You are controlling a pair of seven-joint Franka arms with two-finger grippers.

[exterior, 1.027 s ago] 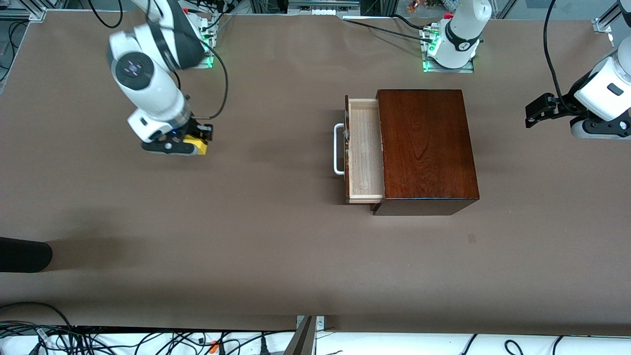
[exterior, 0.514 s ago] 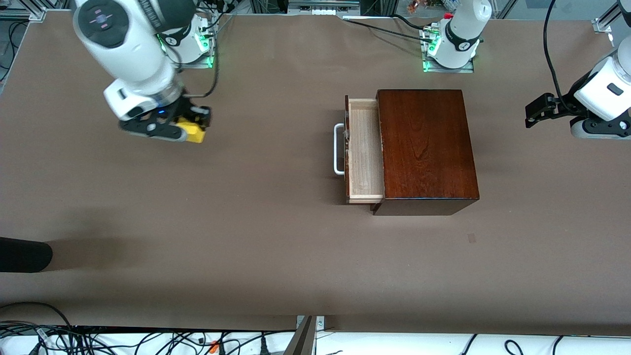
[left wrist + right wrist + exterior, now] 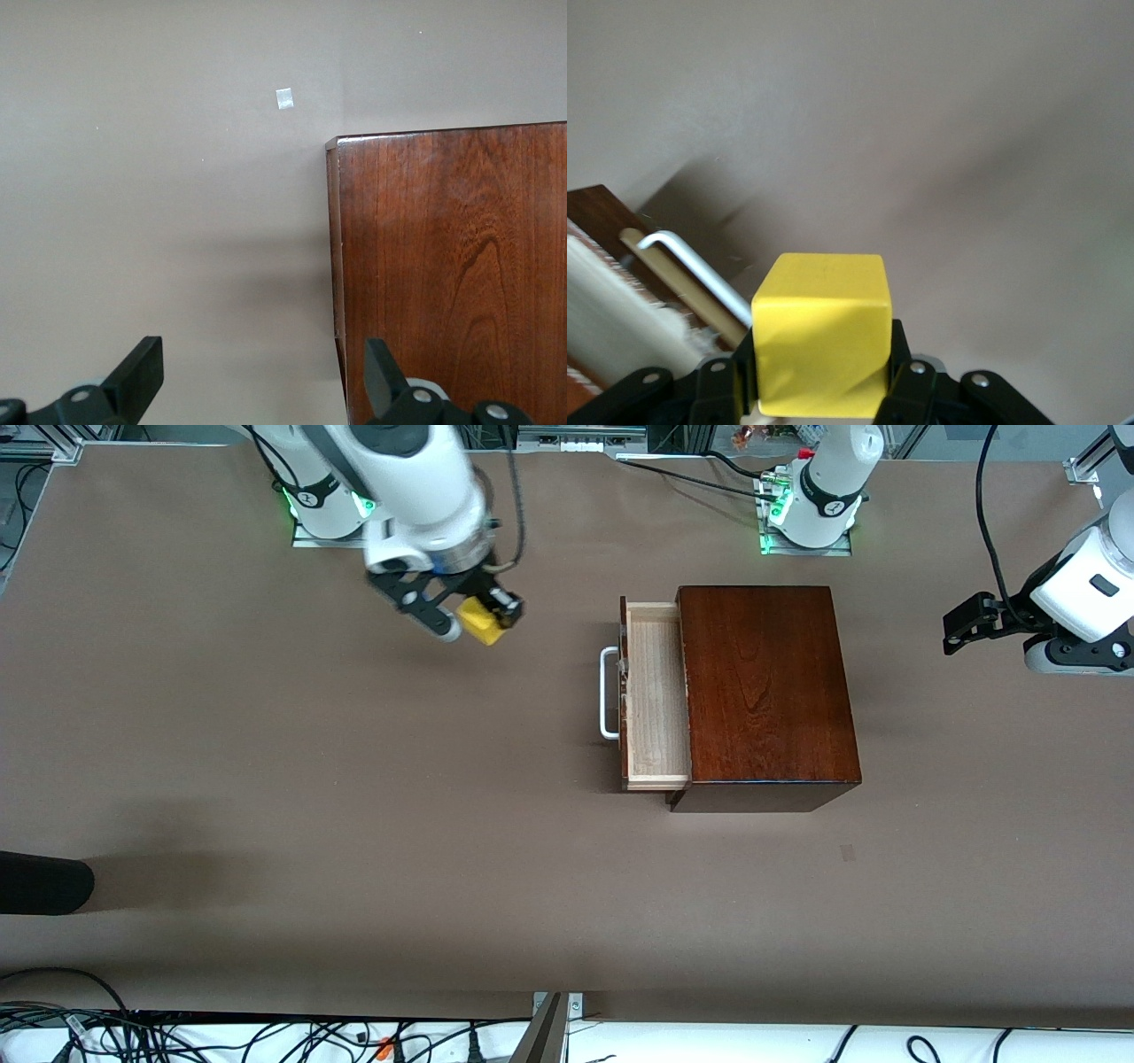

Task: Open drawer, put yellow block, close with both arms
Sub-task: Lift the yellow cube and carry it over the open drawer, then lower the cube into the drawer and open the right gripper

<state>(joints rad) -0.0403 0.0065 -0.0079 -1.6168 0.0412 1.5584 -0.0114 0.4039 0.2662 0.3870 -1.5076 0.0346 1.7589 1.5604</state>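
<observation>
Block (image 3: pixel 479 622) looks light and rigid, its flat sides suiting the right gripper (image 3: pixel 471 623) clamped on it above the table (image 3: pixel 266 779). Left gripper (image 3: pixel 961 631) waits, fingers spread, empty, beside the box (image 3: pixel 766 691).

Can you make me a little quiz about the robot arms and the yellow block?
1. True or false: the drawer is pulled open.
2. What does the right gripper hold? A) the yellow block B) the handle C) nothing
3. Fill in: the left gripper waits with open fingers beside the wooden ____.

Key: 1 true; 2 A; 3 box
</observation>
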